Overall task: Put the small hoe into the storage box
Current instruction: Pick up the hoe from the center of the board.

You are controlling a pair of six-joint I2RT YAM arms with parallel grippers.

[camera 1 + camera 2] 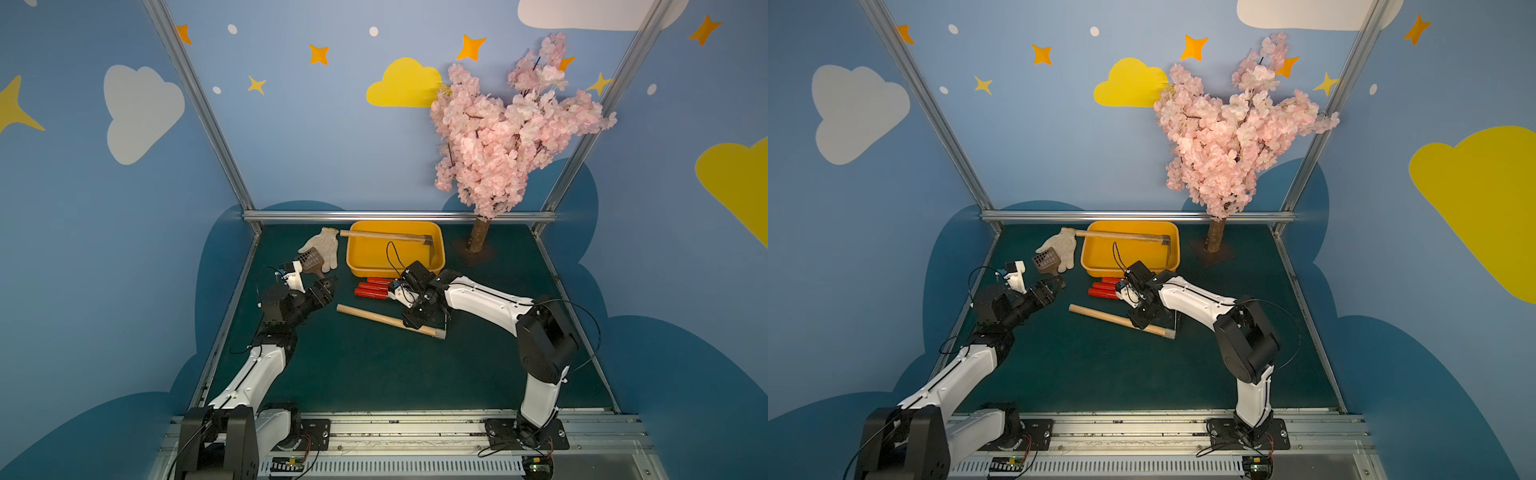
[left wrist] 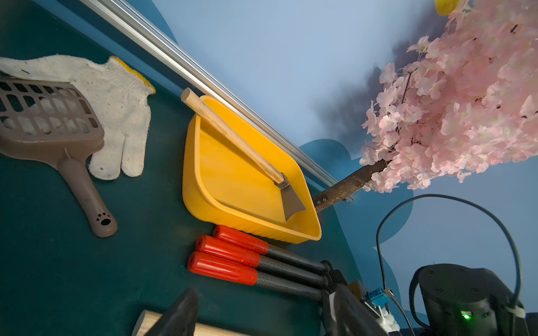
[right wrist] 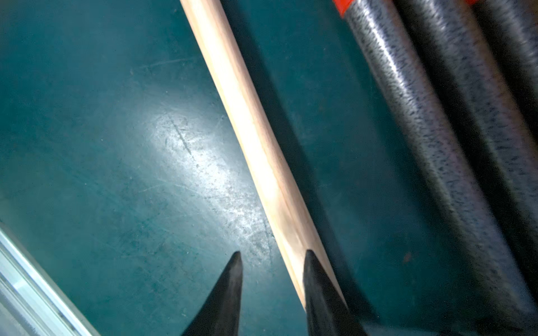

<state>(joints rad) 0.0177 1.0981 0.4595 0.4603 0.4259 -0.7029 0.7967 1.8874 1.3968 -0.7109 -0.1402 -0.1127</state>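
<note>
The small hoe's wooden handle [image 1: 370, 316] [image 1: 1100, 314] [image 3: 247, 116] lies slantwise on the green mat, with a grey metal collar at its right end. Its head is hidden under my right arm. My right gripper [image 1: 409, 322] [image 1: 1142, 322] [image 3: 273, 253] hangs low over that handle, open. One fingertip overlaps the wood, the other is over bare mat, and nothing is held. The yellow-orange storage box [image 1: 353, 253] [image 1: 1090, 249] [image 2: 192, 174] stands at the back. My left gripper [image 1: 330, 286] [image 1: 1054, 286] [image 2: 265, 314] hovers open and empty to the left.
Another wooden-handled tool with a flat metal blade [image 1: 382, 236] [image 2: 233, 133] lies in the box, its handle sticking out over the left rim. Three red-gripped tools [image 1: 372, 289] [image 2: 227, 253] lie in front of the box. A glove [image 1: 326, 245], a brown scoop [image 1: 312, 262] and a pink tree [image 1: 511, 133] stand at the back.
</note>
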